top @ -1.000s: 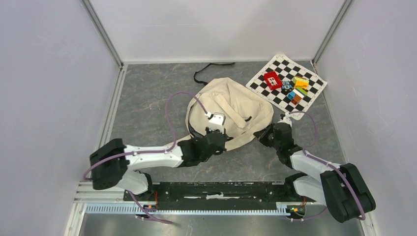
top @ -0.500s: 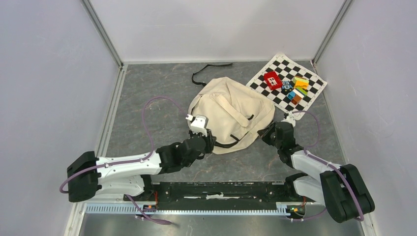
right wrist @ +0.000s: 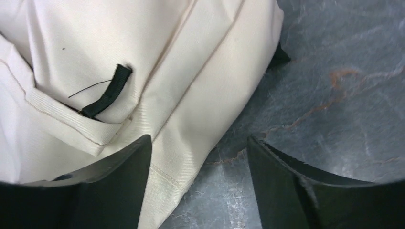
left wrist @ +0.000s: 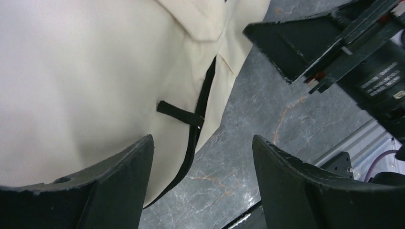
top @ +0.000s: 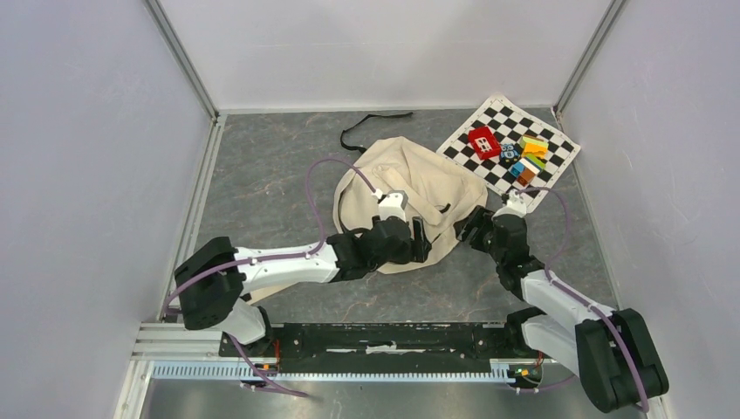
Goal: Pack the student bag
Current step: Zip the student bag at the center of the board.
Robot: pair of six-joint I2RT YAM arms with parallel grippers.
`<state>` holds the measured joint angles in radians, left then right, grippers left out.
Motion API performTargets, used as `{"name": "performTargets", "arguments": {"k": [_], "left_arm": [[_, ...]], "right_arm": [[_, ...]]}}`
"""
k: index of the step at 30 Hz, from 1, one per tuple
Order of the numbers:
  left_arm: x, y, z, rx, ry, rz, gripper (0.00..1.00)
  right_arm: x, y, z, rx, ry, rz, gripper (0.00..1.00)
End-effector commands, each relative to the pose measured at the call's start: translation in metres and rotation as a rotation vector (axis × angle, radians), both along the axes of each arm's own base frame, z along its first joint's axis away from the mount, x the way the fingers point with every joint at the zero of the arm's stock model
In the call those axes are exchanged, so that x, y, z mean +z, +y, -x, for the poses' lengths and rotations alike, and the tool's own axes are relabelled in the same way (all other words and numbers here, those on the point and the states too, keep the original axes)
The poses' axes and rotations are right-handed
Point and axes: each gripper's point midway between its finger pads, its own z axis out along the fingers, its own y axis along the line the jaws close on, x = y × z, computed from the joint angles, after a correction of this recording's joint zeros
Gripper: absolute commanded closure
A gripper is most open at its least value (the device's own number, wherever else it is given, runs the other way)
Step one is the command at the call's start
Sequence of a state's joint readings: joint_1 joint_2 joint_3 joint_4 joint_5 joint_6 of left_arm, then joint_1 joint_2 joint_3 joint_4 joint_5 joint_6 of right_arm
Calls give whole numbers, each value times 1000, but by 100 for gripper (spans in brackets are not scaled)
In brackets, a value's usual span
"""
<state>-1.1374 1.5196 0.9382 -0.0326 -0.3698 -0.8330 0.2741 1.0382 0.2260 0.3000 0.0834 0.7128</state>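
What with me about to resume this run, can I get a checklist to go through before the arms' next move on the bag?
1. left gripper open and empty: ok.
2. right gripper open and empty: ok.
3. zipper pull in line with the left gripper's gap: ok.
4. student bag mouth open for packing: cannot tell; no opening shows.
5. Grippers apart from each other: ok, though close.
6. blocks on the checkered mat, out of the arms' way: ok.
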Motion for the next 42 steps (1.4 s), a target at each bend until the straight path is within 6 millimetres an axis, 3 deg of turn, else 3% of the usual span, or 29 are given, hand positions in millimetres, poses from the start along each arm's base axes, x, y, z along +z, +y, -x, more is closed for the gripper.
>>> {"name": "performTargets", "arguments": {"k": [1, 4, 8, 13, 19, 23, 29, 31, 34, 36, 42], "left_arm": [[-1, 5, 0, 54, 77, 89, 17], [5, 18, -4, 73, 49, 137, 11], [-8, 35, -7, 89, 89, 138, 9], [-20, 53, -10, 155, 99, 144, 10], [-22, 64, -13, 181, 93, 140, 10], [-26, 67, -12, 185, 98, 133, 9], [-27, 72, -13, 196, 89, 130, 11], [-27, 73, -14, 200, 80, 120, 20], [-39, 78, -21, 219, 63, 32, 41], [-45, 80, -26, 225, 59, -46, 47], [-48, 65, -35, 213, 53, -115, 49]], "right_arm": [[40, 8, -17, 190, -151, 181, 19], [53, 34, -14, 406, -221, 216, 16], [62, 73, -4, 668, -298, 195, 17], [56, 116, 8, 895, -283, 208, 24], [35, 145, 15, 965, -232, 305, 43], [35, 154, 21, 988, -228, 304, 47], [49, 139, 19, 878, -235, 324, 42], [51, 130, 15, 812, -218, 338, 41], [51, 100, 4, 601, -156, 373, 38], [49, 83, 3, 490, -124, 377, 38], [49, 68, 9, 403, -126, 357, 37]]}}
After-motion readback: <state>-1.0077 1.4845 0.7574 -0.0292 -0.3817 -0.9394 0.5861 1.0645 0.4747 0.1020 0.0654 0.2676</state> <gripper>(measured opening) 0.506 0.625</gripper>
